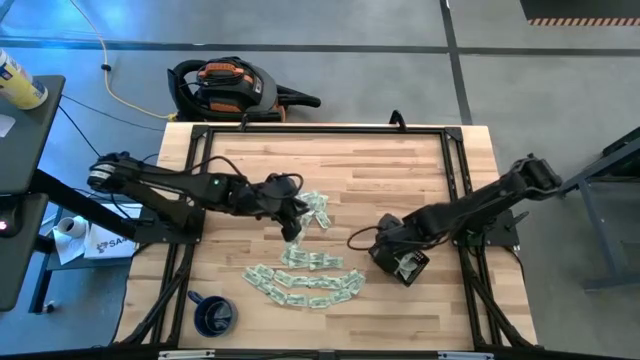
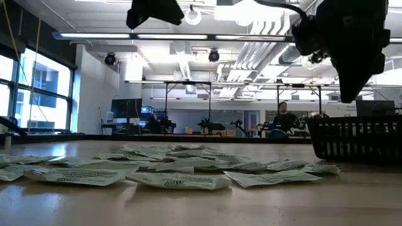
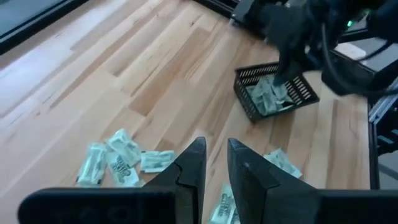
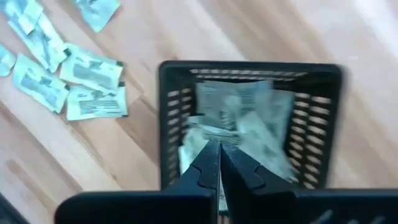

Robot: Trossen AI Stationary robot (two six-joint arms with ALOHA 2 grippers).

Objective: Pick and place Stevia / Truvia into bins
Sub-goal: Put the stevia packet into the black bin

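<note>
Wooden slats of a pale butcher-block table [image 1: 400, 180] carry the whole job, a workshop floor around it and a black-and-orange shop vacuum [image 1: 225, 85] lying just off the far edge. Stevia sachets [image 1: 305, 280] — small pale green and white paper packets — lie scattered flat near the table's middle, an upper cluster near the left arm and a curved band of them nearer the front edge. More sachets already sit inside the black perforated tray [image 4: 168, 124], which rests on the right half of the table, well apart from the loose pile. The right gripper [image 4: 219, 155] hangs directly over that tray, its two fingers pressed together with nothing between them. The left gripper [image 3: 214, 165] hovers above the upper cluster; its fingers stand a little apart, a narrow gap showing bare wood, and no packet is visibly caught there. From that gripper the nearest sachets lie just below and slightly to either side, while the tray lies farther on, across the table toward the right arm — so the left arm is clearly the nearer one for the next pick, and a straight descent onto a packet's short width looks the likeliest need. A dark blue mug [image 1: 213, 312] stands at the front left corner.
</note>
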